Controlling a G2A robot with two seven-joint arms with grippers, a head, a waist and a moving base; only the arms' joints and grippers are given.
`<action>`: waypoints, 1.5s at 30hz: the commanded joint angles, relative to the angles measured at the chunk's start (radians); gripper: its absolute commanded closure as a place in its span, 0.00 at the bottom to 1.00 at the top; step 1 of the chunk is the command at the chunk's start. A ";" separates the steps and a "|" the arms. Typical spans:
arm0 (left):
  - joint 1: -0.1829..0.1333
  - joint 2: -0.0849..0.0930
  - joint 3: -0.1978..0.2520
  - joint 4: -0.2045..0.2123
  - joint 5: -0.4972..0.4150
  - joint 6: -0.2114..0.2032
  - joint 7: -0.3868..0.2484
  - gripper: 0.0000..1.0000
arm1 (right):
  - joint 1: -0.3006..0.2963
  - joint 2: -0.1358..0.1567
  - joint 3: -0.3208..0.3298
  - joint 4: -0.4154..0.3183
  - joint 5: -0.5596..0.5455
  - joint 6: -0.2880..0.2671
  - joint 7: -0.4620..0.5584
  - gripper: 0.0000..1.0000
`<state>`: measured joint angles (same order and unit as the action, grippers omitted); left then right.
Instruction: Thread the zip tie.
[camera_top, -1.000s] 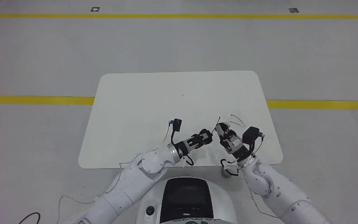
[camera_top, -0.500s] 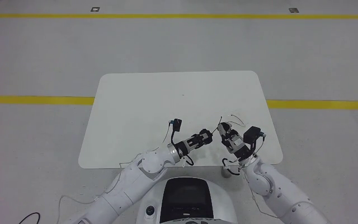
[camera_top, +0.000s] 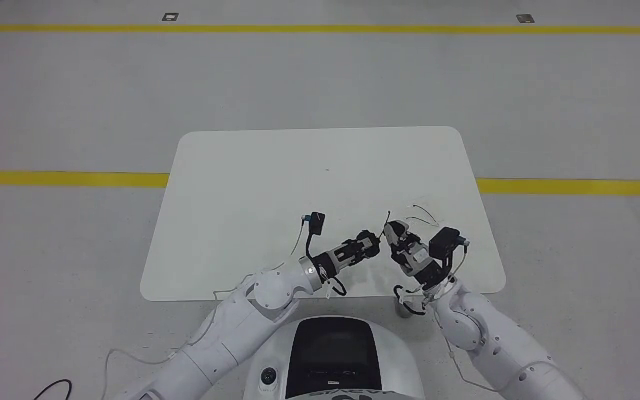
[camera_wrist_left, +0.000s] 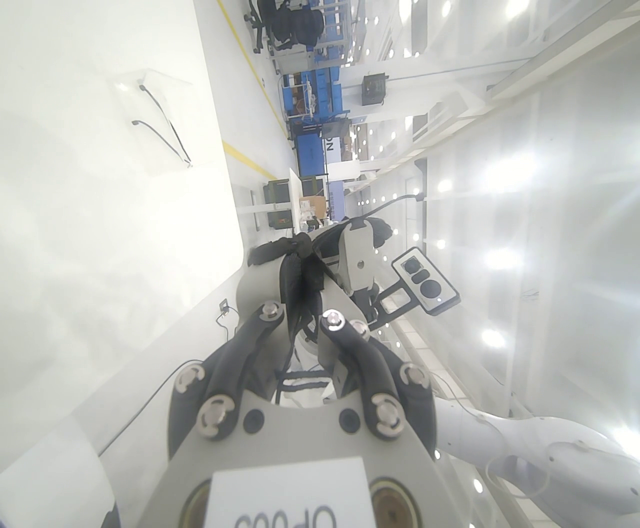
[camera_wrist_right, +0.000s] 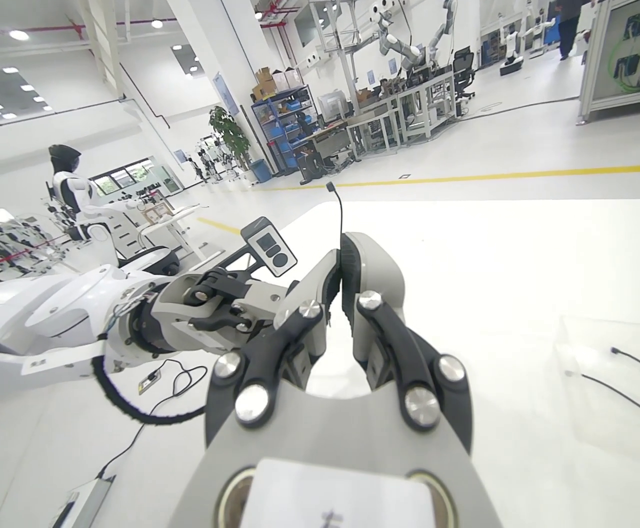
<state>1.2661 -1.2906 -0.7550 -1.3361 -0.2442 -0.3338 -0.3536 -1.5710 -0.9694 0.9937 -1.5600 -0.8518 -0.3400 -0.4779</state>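
The zip tie (camera_wrist_right: 340, 215) stands pinched upright in the closed right gripper (camera_wrist_right: 342, 245), with the left gripper (camera_wrist_left: 299, 272), also drawn narrow, just beside it, so slight misalignment could bend the thin strap past its head (camera_wrist_right: 331, 187).

The L gripper (camera_top: 372, 243) and R gripper (camera_top: 392, 233) are crowding each other tip to tip nr the table's (camera_top: 250, 170) front edge, leaving hardly any gap btwn them, w/ the zip tie (camera_wrist_right: 341, 216) sticking up from the R one's closed fingers into the space above. A few spare ties (camera_top: 425, 212) in a clear sleeve (camera_wrist_left: 135, 145) are lying near the R gripper on its far outer side, while bare tabletop is stretching wide twd the far edge and the left, giving room to pass.
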 joint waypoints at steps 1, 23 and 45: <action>0.000 0.000 0.000 0.000 0.000 0.000 0.000 1.00 | -0.001 0.000 -0.001 -0.003 -0.007 0.000 0.001 1.00; 0.000 0.000 0.000 0.000 0.000 0.000 0.000 1.00 | 0.010 0.012 -0.023 0.009 0.011 0.000 0.000 1.00; 0.000 0.000 0.000 0.000 0.000 0.000 0.000 1.00 | 0.000 0.012 -0.008 -0.003 0.016 0.000 0.024 1.00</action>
<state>1.2661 -1.2906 -0.7550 -1.3361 -0.2442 -0.3338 -0.3536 -1.5713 -0.9585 0.9894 -1.5591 -0.8350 -0.3400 -0.4553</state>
